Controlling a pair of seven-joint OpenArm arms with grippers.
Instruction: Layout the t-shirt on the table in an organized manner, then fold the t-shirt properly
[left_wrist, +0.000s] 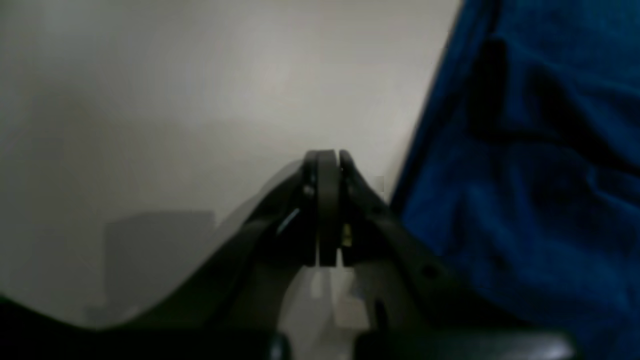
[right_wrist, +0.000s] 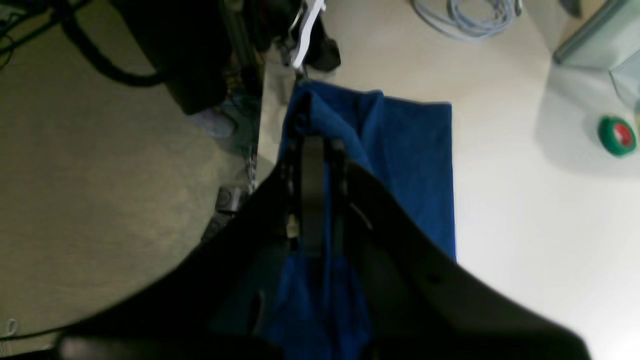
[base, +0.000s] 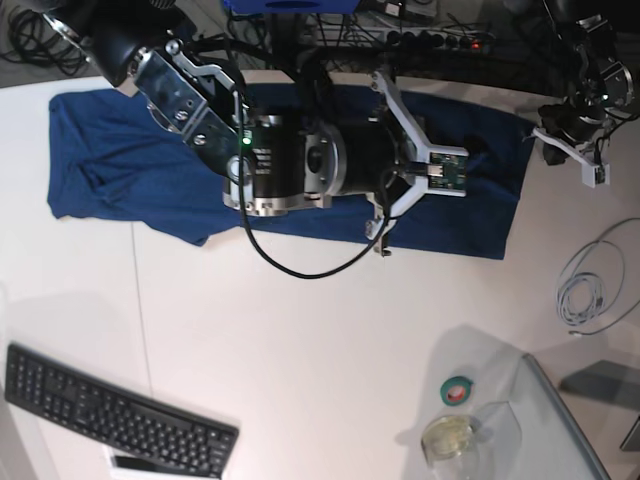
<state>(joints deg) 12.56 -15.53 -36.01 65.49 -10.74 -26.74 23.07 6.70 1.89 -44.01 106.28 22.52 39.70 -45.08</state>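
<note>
While the t-shirt (base: 130, 165) lies spread as a long band across the table (base: 320, 340) toward twelve o'clock, your right gripper (right_wrist: 314, 142) has its jaws closed on nothing, above the cloth; your left gripper (left_wrist: 327, 157) sits jaws together on nothing, the shirt's edge just beside it at three o'clock; a keyboard (base: 110, 410) lies at seven o'clock, a green tape roll (base: 458, 390) at five.

No writing, label, brand or number can be read in any view. The keyboard (base: 115, 412) shows keys, but their legends are too small to make out
</note>
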